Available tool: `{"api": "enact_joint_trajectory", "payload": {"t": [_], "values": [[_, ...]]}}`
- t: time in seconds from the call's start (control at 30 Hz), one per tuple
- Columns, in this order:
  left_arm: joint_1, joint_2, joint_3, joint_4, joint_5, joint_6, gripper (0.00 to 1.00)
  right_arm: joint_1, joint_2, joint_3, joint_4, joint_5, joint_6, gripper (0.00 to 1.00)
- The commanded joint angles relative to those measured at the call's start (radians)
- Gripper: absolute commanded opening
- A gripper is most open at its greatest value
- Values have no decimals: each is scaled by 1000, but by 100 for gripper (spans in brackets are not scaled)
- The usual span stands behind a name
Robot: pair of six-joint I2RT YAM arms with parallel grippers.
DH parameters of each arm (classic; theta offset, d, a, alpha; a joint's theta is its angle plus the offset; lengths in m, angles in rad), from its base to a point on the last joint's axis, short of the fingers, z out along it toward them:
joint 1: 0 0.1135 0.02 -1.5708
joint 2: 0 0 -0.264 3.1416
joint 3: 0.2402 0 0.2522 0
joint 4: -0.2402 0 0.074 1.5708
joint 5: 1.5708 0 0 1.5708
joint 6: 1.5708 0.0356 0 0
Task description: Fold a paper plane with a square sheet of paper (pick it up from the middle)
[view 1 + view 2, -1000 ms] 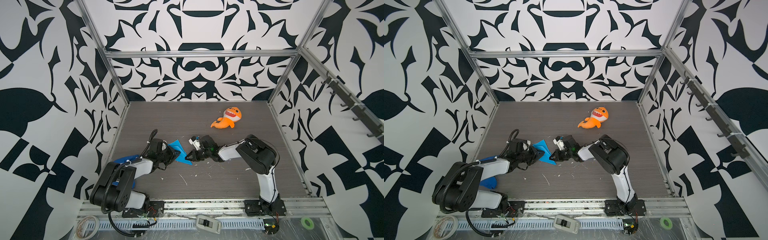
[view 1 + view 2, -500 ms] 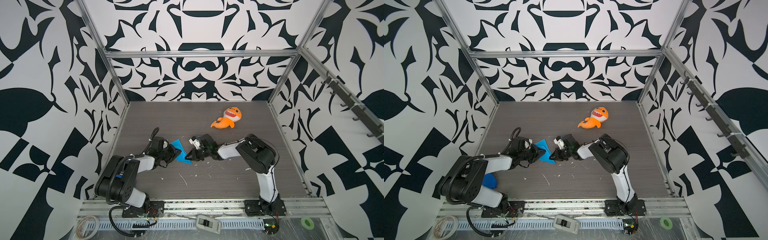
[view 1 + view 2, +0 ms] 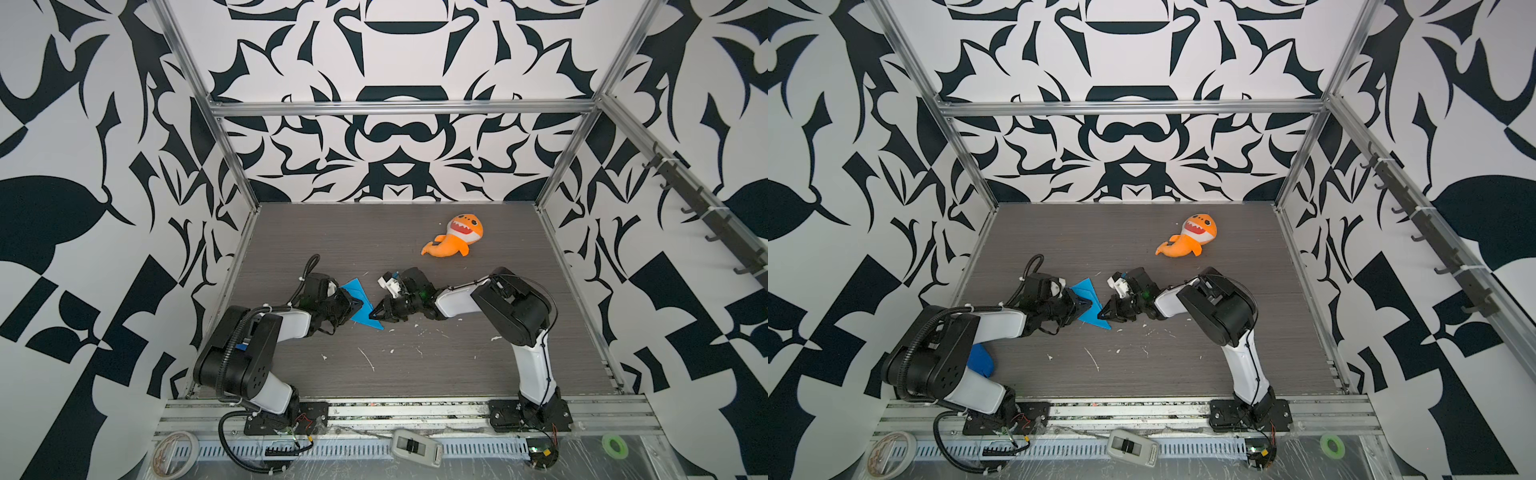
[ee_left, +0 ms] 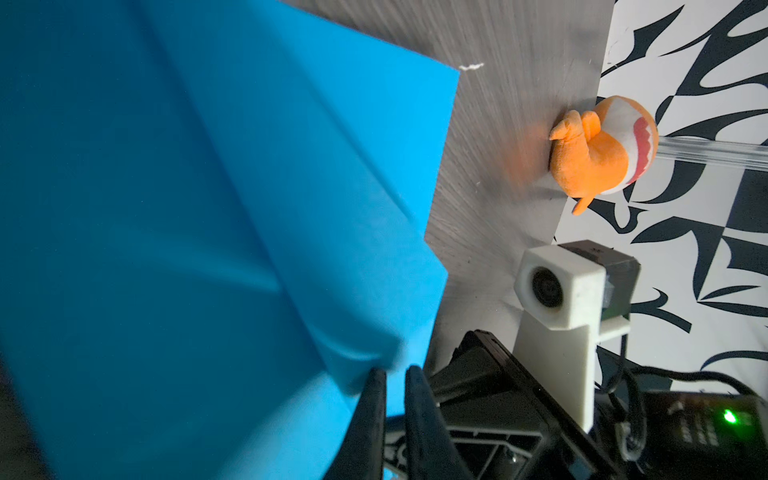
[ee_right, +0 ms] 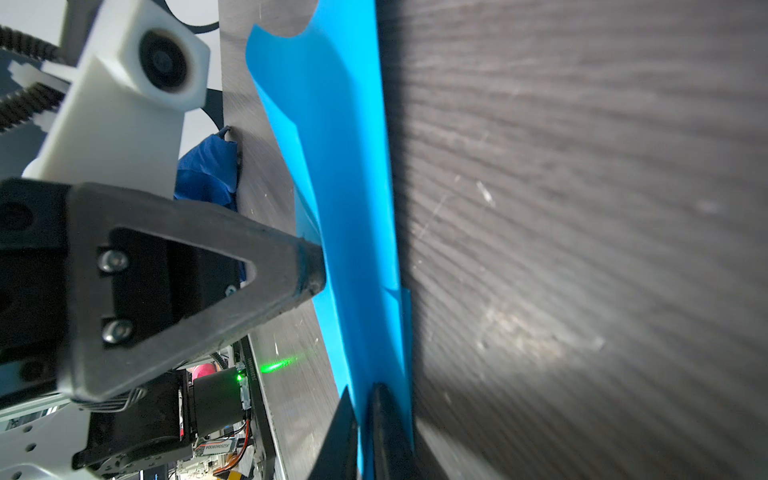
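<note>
The left arm [image 3: 249,345] stands at the front of the counter [image 3: 415,365]. It bends at the elbow and lies low, reaching in toward the middle. A dark blue thing [image 3: 980,359] peeks out from under it.

The left tool [image 3: 360,308] is turned on its side. Its 2 fingers are almost together and they pinch one edge of the blue paper [image 3: 356,291].

The blue paper is in the middle of the counter, between the 2 tools. It is folded into a long pointy shape with creases, and it lies mostly flat. Its tip points to the front.

The right tool [image 3: 375,316] is just beside the left tool. Its 2 fingers are close together too, and a thin bit of the blue paper sits between them near the pointy end.

The right arm [image 3: 515,311] rises from the front, bends over at the top and reaches low to the left.

An orange shark toy [image 3: 455,241] lies at the back, well apart from the paper.
</note>
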Motion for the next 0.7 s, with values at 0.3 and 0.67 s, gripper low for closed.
{"api": "enact_joint_trajectory", "payload": {"t": [0.3, 0.67], "values": [[-2, 30, 34, 5, 12, 21, 13, -8, 42, -19, -139, 51, -5, 8], [-2, 48, 42, 7, 16, 29, 13, -11, 50, -19, -166, 68, 9, 6]]}}
